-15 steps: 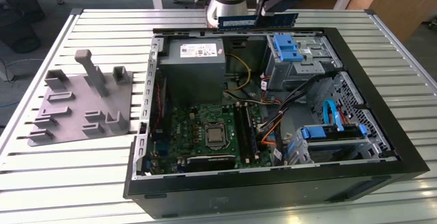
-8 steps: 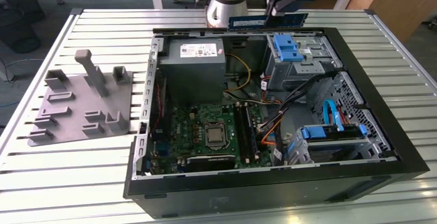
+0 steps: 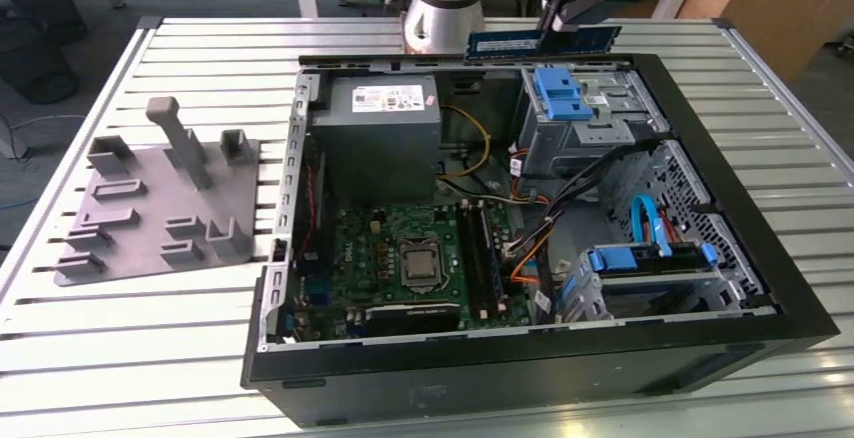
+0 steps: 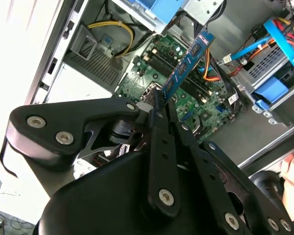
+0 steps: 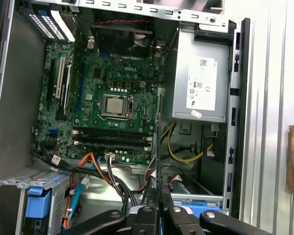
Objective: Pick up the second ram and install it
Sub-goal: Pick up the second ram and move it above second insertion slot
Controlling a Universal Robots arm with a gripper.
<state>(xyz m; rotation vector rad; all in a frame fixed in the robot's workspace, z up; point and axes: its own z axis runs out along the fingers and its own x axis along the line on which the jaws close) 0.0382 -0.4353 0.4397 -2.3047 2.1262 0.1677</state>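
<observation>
Hand (image 3: 555, 24) hangs above the far rim of the open computer case (image 3: 534, 368), fingers pressed onto the second ram (image 3: 543, 43), pinching it from above. Stick held level, long side running across the exterior view, clear of the case. In the second wrist view the hand (image 4: 162, 99) clamps the second ram (image 4: 188, 61), which juts out past the fingertips with the motherboard (image 4: 196, 98) behind it. Motherboard (image 3: 400, 248) lies flat on the case floor, near side, toward the exterior view's left; grey power supply (image 3: 380, 123) sits beyond it. Slatted worktop (image 3: 134, 338) carries the case. Grey moulded fixture (image 3: 160, 208) rests at the exterior view's left, just beside the case.
</observation>
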